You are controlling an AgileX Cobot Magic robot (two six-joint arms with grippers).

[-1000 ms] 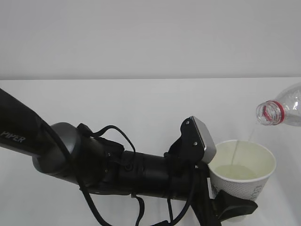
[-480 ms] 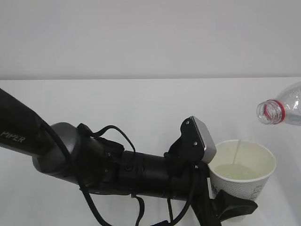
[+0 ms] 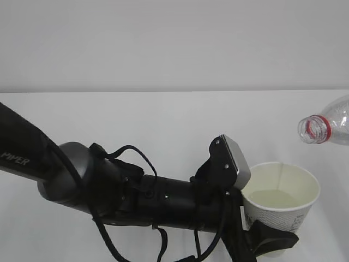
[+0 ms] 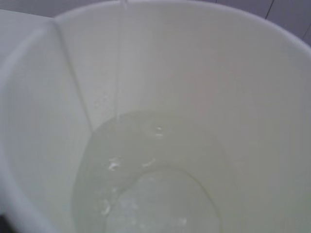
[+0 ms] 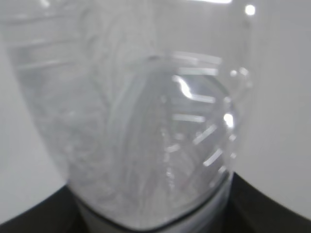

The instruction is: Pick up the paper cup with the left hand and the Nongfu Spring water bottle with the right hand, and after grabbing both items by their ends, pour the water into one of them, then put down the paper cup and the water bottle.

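Holding a pool of water (image 4: 160, 189), the paper cup (image 3: 281, 204) sits low at the right in the left pincer (image 3: 262, 240), clamped near its base; thin-walled and now heavier, it would crush if squeezed. The tilted bottle (image 3: 327, 128), nearly empty and light, hangs above it, clamped by the right pincer. The earlier stream has thinned to a trickle.

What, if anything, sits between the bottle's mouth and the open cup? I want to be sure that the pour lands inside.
Nothing visible does. The Nongfu Spring water bottle is tilted, its open mouth above the paper cup rim, with only air between. The cup's top is uncovered and water already pools inside.
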